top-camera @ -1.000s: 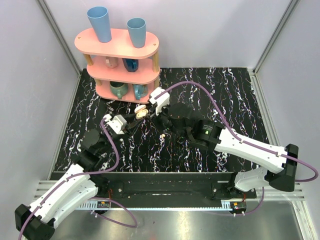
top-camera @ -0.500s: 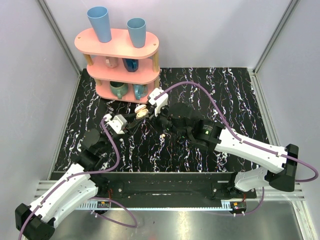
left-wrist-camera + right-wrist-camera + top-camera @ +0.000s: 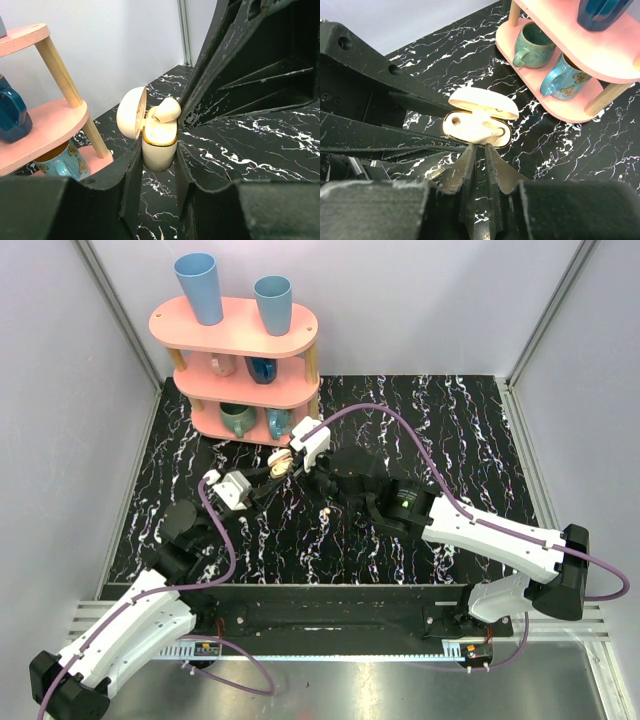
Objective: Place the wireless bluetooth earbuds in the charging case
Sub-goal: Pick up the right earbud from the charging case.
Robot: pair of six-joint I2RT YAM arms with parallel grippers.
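The cream-white charging case [image 3: 159, 145] is held upright above the table with its lid [image 3: 131, 112] swung open, and my left gripper [image 3: 157, 156] is shut on its body. One earbud [image 3: 166, 110] leans over the case's mouth. In the right wrist view this earbud [image 3: 487, 131] lies across the open case [image 3: 465, 127], pinched by its stem in my shut right gripper [image 3: 480, 146]. From above, the case [image 3: 281, 462] sits between my left gripper [image 3: 271, 473] and right gripper [image 3: 297, 461]. A second earbud [image 3: 328, 510] lies on the black marbled table.
A pink three-tier shelf [image 3: 245, 370] stands just behind the grippers, with two blue tumblers on top and mugs on the lower tiers. Its lower tiers [image 3: 580, 55] are close to the case's right side, and its wooden post [image 3: 60, 70] is close on the same side.
The right arm has edged left and forward, bringing the earbud up to the case's mouth. The left gripper and the case have barely shifted.
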